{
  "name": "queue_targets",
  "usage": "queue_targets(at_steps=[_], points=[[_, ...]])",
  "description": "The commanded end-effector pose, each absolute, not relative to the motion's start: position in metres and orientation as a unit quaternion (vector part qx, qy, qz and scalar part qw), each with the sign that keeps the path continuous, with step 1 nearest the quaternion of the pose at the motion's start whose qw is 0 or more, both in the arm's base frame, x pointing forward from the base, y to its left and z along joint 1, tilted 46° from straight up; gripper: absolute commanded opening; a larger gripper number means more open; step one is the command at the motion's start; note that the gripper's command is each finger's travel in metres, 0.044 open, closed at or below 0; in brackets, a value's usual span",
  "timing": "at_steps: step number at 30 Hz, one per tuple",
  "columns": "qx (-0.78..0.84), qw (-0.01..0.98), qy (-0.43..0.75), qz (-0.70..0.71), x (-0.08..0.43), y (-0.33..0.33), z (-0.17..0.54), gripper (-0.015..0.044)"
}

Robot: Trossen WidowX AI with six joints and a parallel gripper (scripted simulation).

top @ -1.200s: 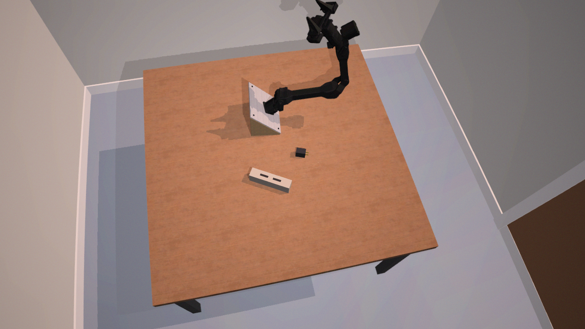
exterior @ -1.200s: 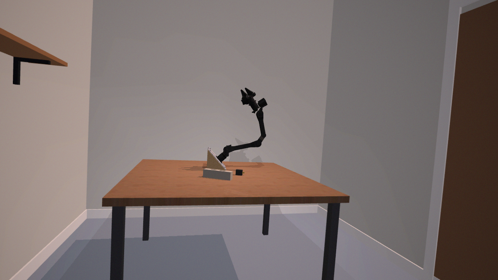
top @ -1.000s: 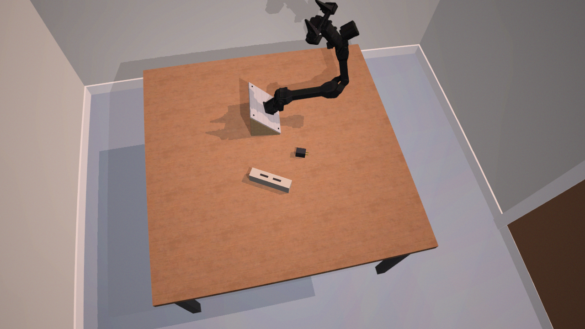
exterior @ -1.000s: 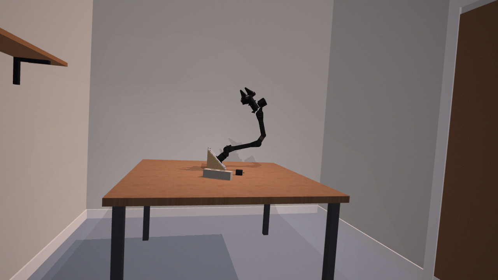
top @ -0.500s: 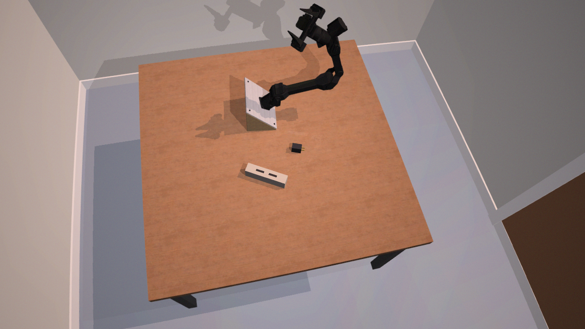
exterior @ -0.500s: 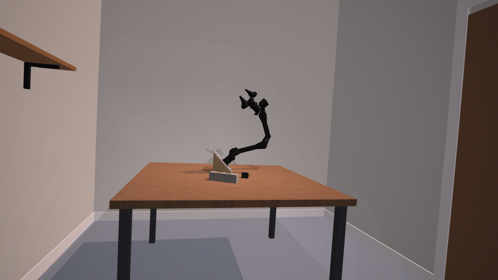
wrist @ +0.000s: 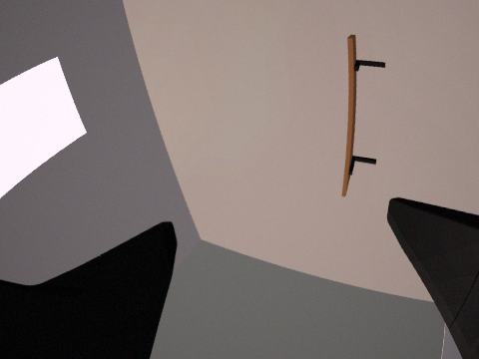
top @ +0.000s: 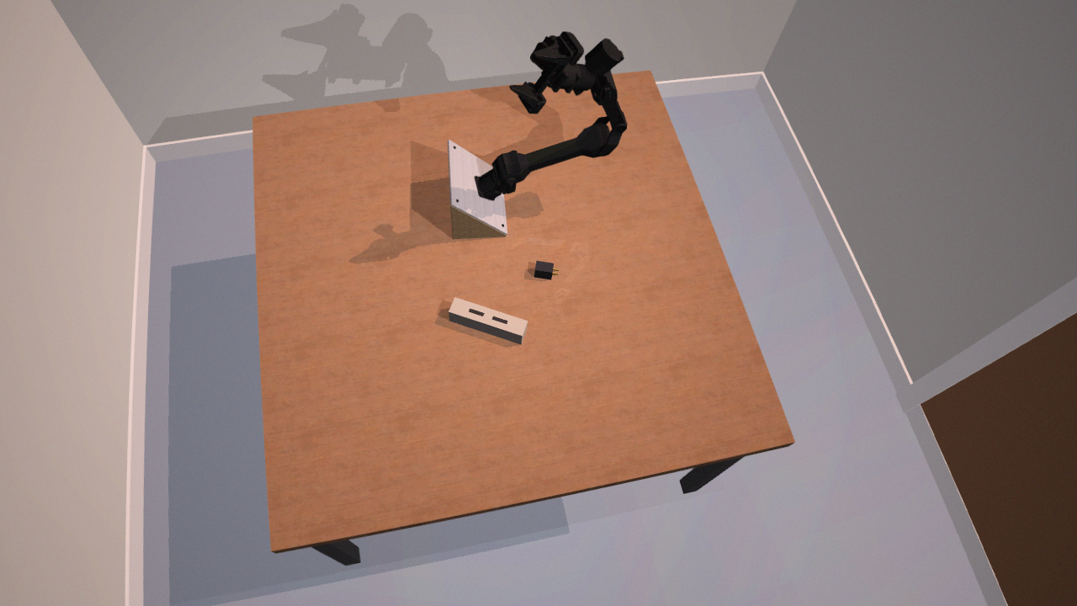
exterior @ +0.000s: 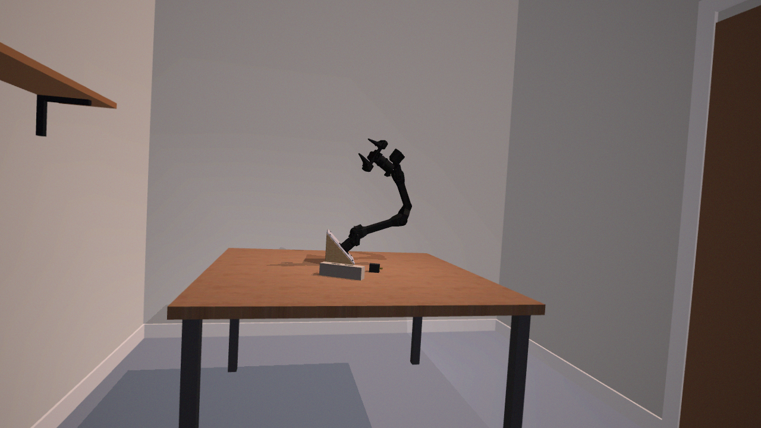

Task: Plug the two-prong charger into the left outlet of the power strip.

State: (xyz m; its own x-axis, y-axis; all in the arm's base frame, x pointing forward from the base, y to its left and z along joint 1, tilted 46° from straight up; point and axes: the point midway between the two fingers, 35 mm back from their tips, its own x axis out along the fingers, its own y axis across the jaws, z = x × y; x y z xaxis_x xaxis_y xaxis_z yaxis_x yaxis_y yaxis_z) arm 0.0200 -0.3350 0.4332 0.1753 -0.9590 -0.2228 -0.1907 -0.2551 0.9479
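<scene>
The black two-prong charger [top: 542, 269] [exterior: 375, 267] lies on its side on the wooden table [top: 452, 422] [exterior: 298, 292], prongs pointing right in the top view. The pale power strip [top: 487, 321] [exterior: 341, 270] lies flat a little in front of it, two slots facing up; the left slot [top: 475, 310] is empty. My gripper [top: 536, 73] [exterior: 370, 153] [wrist: 287, 222] is open and empty. It is raised high above the table's back edge, far from the charger, and points up toward the walls. The wrist view shows walls and the wall shelf between the fingers.
The arm rises from a slanted wedge mount [top: 466, 169] [exterior: 334, 249] behind the power strip. A wall shelf [exterior: 53, 79] [wrist: 347, 114] hangs on the left wall. A brown door [exterior: 734, 223] is at the right.
</scene>
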Motion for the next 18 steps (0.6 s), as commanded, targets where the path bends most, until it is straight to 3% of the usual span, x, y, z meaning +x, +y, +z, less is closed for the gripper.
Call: queue_targets(at_steps=[1,18], points=[[0.646,0.447,-0.391,-0.479,0.037,-0.338,0.418,0.044],[0.62,0.579,-0.168,-0.502,0.105,-0.332,0.364,0.044]])
